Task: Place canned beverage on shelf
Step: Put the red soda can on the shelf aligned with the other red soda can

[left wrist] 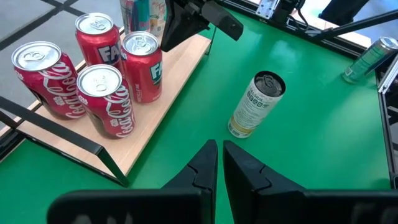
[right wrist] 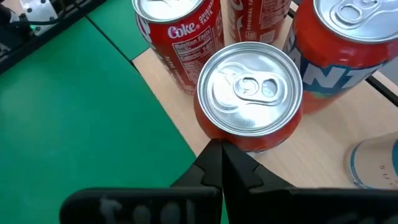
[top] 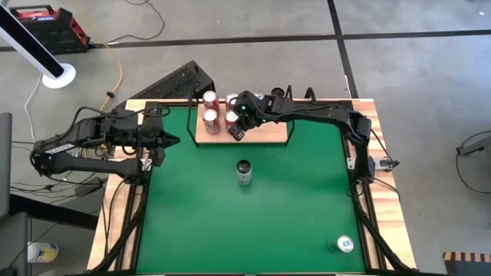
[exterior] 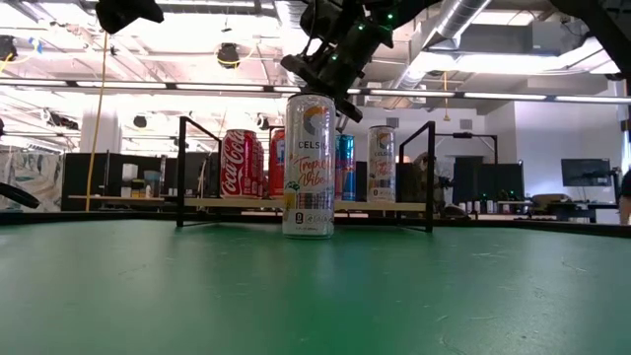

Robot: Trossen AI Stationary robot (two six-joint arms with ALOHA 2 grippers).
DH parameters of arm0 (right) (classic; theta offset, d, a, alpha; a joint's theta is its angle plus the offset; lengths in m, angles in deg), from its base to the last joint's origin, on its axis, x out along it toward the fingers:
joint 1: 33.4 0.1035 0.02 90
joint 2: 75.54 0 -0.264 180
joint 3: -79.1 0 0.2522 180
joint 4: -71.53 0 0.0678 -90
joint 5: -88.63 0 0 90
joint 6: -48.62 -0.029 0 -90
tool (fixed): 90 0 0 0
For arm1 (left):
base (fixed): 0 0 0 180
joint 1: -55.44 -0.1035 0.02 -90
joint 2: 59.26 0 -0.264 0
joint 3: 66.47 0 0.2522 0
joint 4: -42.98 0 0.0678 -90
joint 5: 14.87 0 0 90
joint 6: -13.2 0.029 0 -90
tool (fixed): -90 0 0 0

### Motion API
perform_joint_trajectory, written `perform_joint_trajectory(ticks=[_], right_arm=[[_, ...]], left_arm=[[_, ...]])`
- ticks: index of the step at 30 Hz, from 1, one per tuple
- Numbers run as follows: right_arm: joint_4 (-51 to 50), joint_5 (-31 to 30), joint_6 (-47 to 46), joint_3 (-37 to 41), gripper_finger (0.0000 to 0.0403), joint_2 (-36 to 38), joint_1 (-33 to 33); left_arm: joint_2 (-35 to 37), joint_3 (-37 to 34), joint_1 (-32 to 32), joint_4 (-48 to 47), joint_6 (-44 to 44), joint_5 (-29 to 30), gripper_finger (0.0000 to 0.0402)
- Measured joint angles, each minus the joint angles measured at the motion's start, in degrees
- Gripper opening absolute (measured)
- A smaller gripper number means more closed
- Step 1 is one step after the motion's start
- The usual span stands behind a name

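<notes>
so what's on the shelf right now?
The shelf holds four red soda cans plus taller cans behind. The shut right gripper hovers above, covering some from overhead.

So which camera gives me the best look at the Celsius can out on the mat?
The low view: the Celsius can stands upright in the foreground, label readable, in front of the shelf. The left wrist view shows its top and side; the high view its lid and part of its side; the right wrist view misses it.
</notes>
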Motion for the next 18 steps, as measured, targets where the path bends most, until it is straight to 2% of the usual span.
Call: perform_joint_trajectory(ticks=[13,18], right_arm=[[1.33,1.03,-2.96,0.0,0.0022,0.0,2.2],[2.61,-2.84,-3.55,0.0,0.0022,0.0,3.12]], left_arm=[[0.0,0.0,0.0,0.01,0.22,0.3,0.001],[0.0,0.0,0.0,0.02,0.22,0.42,0.001]])
